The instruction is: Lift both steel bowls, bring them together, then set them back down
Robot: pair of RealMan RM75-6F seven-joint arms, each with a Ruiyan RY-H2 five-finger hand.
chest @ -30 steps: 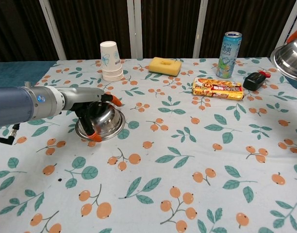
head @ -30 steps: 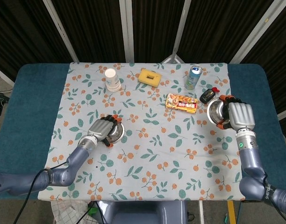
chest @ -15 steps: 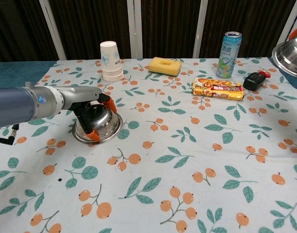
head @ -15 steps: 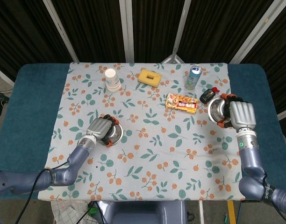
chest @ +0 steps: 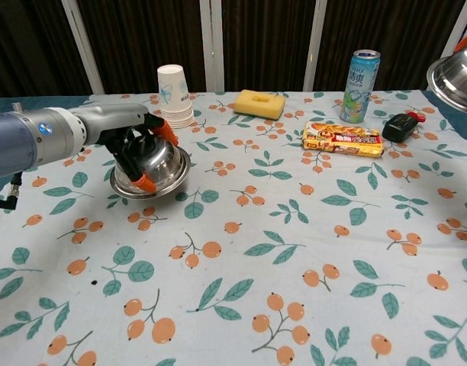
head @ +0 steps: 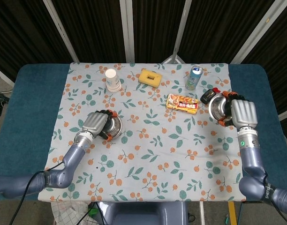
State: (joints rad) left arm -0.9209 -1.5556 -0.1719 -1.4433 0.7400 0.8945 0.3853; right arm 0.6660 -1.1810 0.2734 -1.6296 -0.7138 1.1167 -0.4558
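The left hand (chest: 130, 149) is gripping 1 steel bowl (chest: 153, 168) by its rim, holding it tilted just above the floral tablecloth (chest: 294, 252), in front of the paper cup stack (chest: 175, 95). The right hand (head: 242, 114) is clasping the other steel bowl (head: 219, 107) in the air, well to the right of the cup stack, just beside the black remote (head: 208, 96) in the head view.

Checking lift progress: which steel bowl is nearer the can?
The bowl in the right hand, just below the can; the other bowl, in the left hand, is far across the table.
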